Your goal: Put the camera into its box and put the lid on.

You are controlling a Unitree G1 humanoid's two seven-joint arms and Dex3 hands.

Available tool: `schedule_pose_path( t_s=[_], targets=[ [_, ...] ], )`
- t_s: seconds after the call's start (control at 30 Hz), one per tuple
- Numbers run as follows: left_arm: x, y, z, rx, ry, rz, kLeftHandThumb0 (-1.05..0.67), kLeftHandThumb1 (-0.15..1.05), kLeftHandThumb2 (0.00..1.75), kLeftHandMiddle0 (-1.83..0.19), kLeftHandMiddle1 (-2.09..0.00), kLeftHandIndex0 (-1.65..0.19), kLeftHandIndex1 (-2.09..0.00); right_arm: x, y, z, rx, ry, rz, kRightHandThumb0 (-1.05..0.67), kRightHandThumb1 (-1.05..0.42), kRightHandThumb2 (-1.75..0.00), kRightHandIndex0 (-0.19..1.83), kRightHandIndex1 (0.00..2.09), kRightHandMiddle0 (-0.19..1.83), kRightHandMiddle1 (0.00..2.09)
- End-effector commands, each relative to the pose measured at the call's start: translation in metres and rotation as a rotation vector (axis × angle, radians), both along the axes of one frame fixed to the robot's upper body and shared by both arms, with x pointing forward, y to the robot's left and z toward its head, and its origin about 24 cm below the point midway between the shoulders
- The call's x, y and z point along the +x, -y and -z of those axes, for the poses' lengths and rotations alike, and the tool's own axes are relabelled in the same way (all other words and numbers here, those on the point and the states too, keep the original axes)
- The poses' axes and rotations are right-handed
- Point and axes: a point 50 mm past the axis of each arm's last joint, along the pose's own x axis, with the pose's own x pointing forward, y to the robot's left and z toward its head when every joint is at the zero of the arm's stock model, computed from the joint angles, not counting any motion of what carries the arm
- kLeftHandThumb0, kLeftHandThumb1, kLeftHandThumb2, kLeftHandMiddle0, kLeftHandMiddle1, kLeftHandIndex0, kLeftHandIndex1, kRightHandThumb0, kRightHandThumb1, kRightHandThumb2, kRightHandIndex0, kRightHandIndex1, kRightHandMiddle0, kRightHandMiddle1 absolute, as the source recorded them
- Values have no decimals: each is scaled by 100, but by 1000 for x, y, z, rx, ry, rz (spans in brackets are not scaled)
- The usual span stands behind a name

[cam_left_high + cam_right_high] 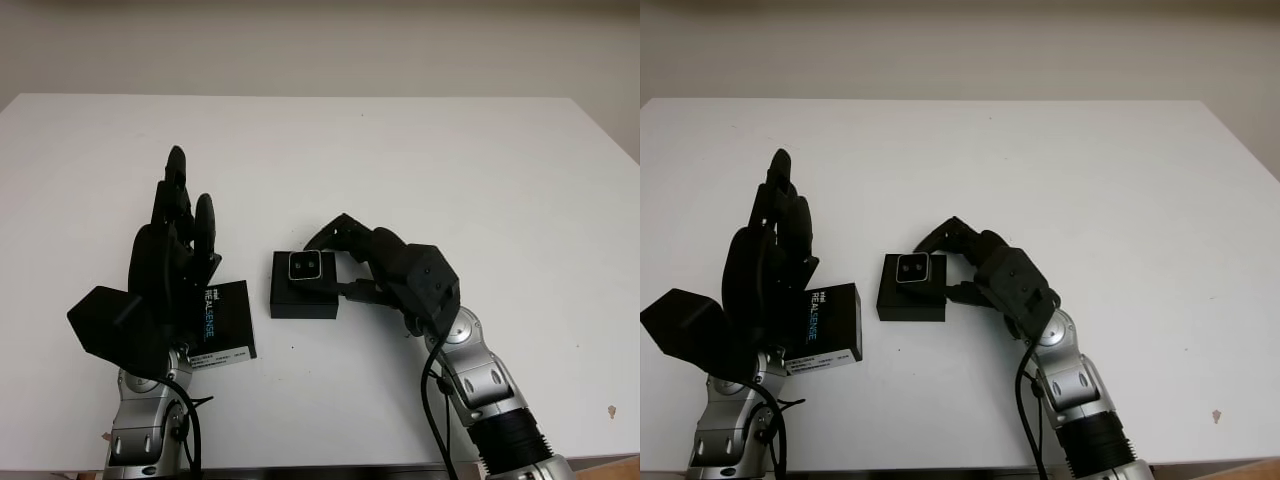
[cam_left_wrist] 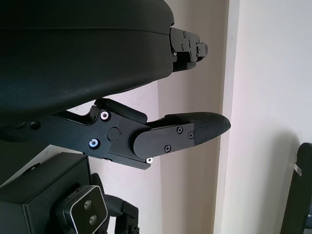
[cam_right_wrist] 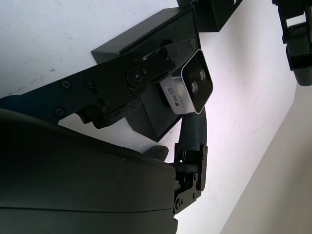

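The right hand [image 1: 345, 262] pinches the camera [image 1: 305, 265] (lens face up) over the far edge of the open black box [image 1: 304, 296] on the white table [image 1: 420, 160]; the left hand [image 1: 175, 255] is open, raised above the lid [image 1: 222, 323], holding nothing.

Bare white table [image 1: 400, 150] beyond and right of the small black open box [image 1: 304, 298]. Near left side blocked: flat black printed lid [image 1: 224, 325], raised black left hand [image 1: 170, 260] over it.
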Motion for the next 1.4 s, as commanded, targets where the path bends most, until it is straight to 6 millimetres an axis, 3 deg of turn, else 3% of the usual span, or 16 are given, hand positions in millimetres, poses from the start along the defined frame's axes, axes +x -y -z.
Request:
schedule_pose_path(
  t_s=[0.0,0.83,1.0,1.07,1.2,1.37],
  targets=[
    [-2,0,1,2,-3,4,-59,105,56,-1,-5,1,-5,0,-5,0,4,4,-24,-39,-99,-5,8,68,25,172],
    [-2,-1,1,5,0,1,-59,105,56,-1,-5,1,-5,-1,-8,5,-16,24,-51,-42,-98,-5,5,74,29,173],
    [-2,-1,1,7,2,0,-59,105,56,-2,-6,0,-6,-3,-8,3,-103,92,-85,-44,-99,-6,3,72,26,168],
    [-2,-1,1,6,2,0,-59,105,55,-2,-6,0,-6,-5,-9,3,-151,139,-105,-46,-99,-5,2,65,21,154],
    [-2,0,1,6,1,-2,-59,105,55,-2,-5,0,-6,-9,-9,0,-226,214,-125,-52,-95,-5,4,35,11,98],
    [-2,-1,1,3,0,3,-59,105,55,-1,-5,1,-5,-11,-9,-4,-273,274,-133,-53,-94,-5,0,19,7,73]
  ],
)
